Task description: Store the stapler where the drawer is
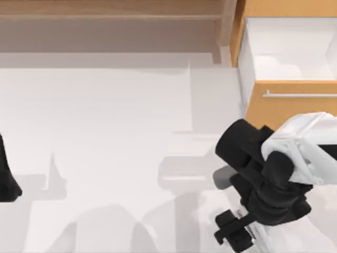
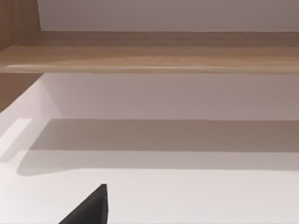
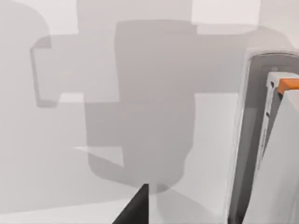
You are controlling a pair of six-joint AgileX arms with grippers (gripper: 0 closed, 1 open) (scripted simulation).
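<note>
At the near right of the table [image 1: 105,132], the right gripper [image 1: 234,234] hangs low over the white surface, its black fingers pointing toward the near edge; whether they are spread or closed cannot be told, and no object can be confirmed between them. Just beside the gripper, a slim white-and-silver body, the stapler [image 1: 260,237], lies on the table, largely covered by the arm. From the right wrist camera the stapler [image 3: 261,154] stands close alongside the gripper, showing a dark grey strip along its length and a small orange tab at one end, while one dark fingertip [image 3: 135,207] sits apart from it; contact cannot be determined. A grey rounded cylinder [image 1: 224,176] protrudes from under the arm, to the left of it. Farther off, at the far right, the drawer [image 1: 295,103] stands pulled out, its white interior exposed behind the orange-brown front and silver bar handle [image 1: 300,95]. A darker wooden shelf [image 1: 110,21] spans the far left. The left gripper [image 1: 8,179] is parked at the left edge of the table.
</note>
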